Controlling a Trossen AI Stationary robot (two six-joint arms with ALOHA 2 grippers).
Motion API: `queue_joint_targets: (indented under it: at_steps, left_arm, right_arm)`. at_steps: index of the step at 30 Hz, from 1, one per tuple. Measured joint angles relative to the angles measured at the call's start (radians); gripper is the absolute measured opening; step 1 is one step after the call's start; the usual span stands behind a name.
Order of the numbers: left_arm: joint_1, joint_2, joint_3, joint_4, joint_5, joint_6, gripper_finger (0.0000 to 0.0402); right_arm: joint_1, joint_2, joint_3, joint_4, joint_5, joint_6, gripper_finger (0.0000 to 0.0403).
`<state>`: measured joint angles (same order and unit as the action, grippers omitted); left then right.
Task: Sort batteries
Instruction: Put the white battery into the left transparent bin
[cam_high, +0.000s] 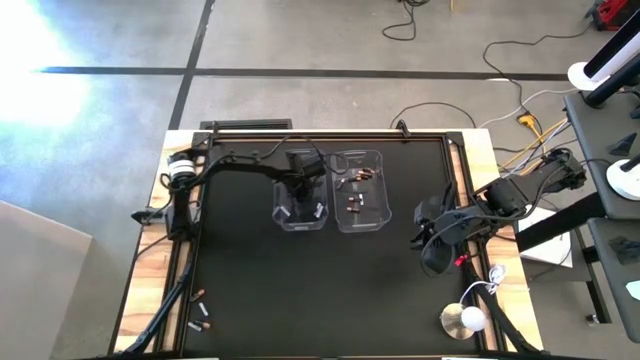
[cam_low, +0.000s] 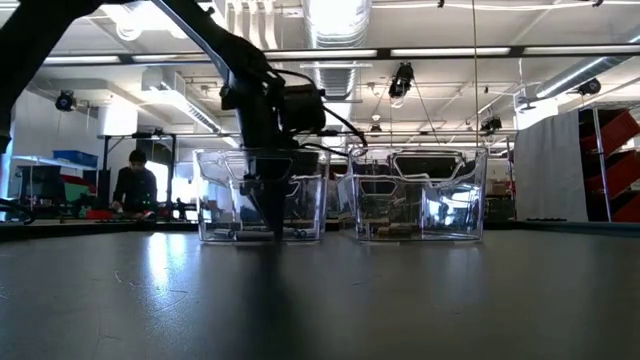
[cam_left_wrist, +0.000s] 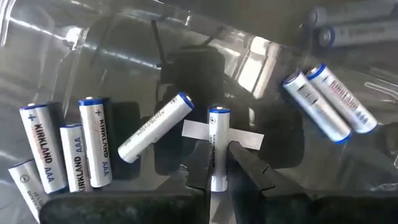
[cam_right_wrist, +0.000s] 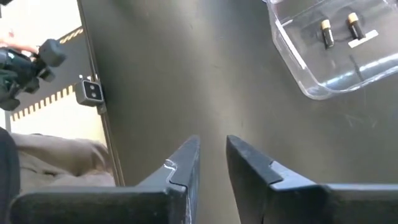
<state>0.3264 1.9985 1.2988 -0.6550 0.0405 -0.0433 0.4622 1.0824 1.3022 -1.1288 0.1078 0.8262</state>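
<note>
Two clear plastic bins stand side by side mid-table. My left gripper (cam_left_wrist: 219, 163) reaches down into the left bin (cam_high: 300, 205) and is shut on a silvery-white battery (cam_left_wrist: 218, 140). Several more white batteries (cam_left_wrist: 93, 149) lie flat on that bin's floor. The right bin (cam_high: 360, 190) holds dark batteries with copper ends (cam_right_wrist: 324, 32) on its floor. My right gripper (cam_right_wrist: 212, 149) hangs above bare table to the right of the bins, its fingers a narrow gap apart with nothing between them. My left gripper pinches the white battery's lower body (cam_left_wrist: 217, 171) between its two fingers. The fingers come from above, pointing down into the left bin, and the battery lies along them. Its blue-ringed end (cam_left_wrist: 219, 113) sticks out clear of the fingers.
Four loose batteries (cam_high: 200, 312) lie on the table near its front left corner. A white round object (cam_high: 462, 320) sits at the near right edge, with a small red piece (cam_high: 460, 260) by the right arm. A person (cam_low: 133, 185) stands in the room behind.
</note>
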Motion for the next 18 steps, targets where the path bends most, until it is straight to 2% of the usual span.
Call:
queue_joint_targets:
  at_steps: [10,18]
  left_arm:
    - [0.004,0.016,0.106,-0.075,-0.11,0.035,0.0097]
    - [-0.025,-0.023,0.246,-0.187,-0.158,-0.009,0.0163]
  right_arm:
    - [0.0,0.0,0.0,0.019,0.078,-0.033,0.0098]
    - [0.0,-0.006,0.0,0.046,0.079,-0.083,0.0102]
